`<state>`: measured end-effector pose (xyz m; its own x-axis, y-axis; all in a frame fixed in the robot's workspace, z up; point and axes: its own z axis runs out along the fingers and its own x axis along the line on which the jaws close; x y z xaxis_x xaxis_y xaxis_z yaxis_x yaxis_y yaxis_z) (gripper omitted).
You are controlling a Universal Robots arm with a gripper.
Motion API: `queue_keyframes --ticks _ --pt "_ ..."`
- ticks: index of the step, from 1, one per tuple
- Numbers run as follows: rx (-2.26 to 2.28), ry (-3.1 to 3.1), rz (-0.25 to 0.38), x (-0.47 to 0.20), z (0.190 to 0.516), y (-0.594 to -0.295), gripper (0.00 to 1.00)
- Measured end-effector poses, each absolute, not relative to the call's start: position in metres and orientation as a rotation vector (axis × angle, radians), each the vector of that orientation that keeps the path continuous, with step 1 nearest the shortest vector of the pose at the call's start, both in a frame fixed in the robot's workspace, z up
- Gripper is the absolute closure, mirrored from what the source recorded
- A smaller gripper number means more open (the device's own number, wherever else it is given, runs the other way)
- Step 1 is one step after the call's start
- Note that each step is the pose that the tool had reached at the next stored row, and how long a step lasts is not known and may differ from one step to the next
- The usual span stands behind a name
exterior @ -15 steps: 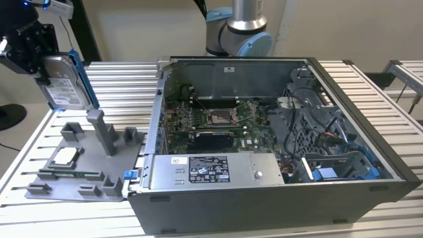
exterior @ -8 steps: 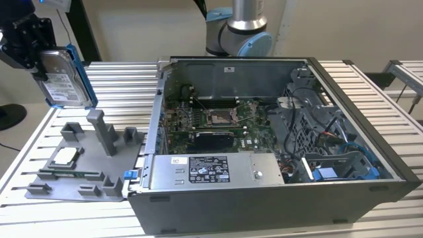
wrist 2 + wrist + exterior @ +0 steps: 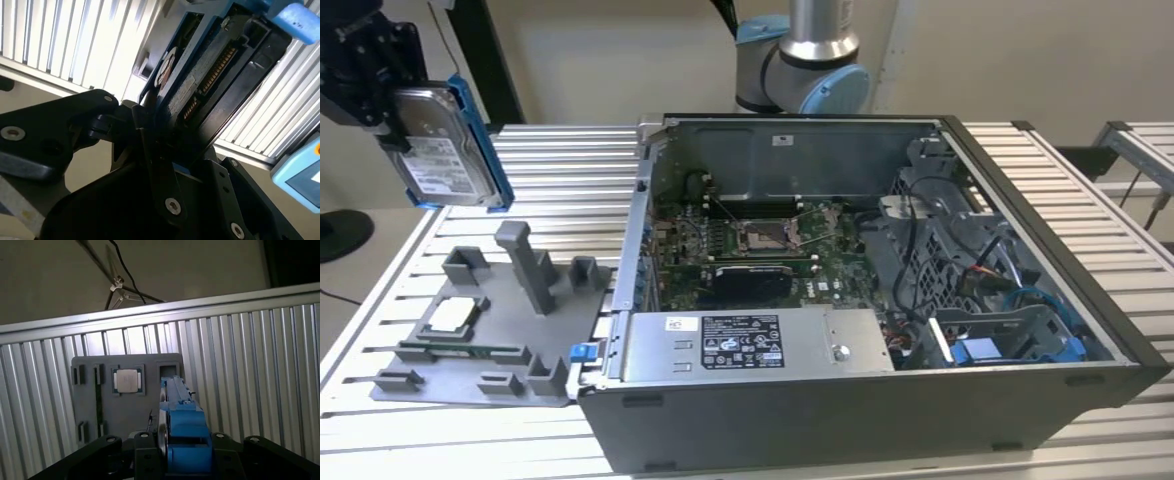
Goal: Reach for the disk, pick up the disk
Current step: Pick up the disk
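Exterior view shows the gripper [image 3: 387, 95] pinching the disk [image 3: 443, 150] by its top edge, hanging at twelve o'clock over the fixture [image 3: 480, 340] beside the case [image 3: 854, 400]; so narrow a hold could let it slip and fall.

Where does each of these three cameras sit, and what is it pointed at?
Exterior view: off the arm, high over the slatted metal table, facing the open grey computer case; shows the arm's joint and black claw gripping the silver metal disk with blue plastic rails.
First wrist view: on the wrist, looking past the disk at the grey plastic fixture tray; claw shows.
Second wrist view: on the wrist, close against claw and disk.
Shared: all three show claw and disk.
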<state>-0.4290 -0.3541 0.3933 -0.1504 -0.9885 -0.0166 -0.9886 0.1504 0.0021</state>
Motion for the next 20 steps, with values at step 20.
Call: queue_keyframes --ticks 20 --pt "-2.042 2.372 0.019 -0.429 0.428 -0.354 1.0"
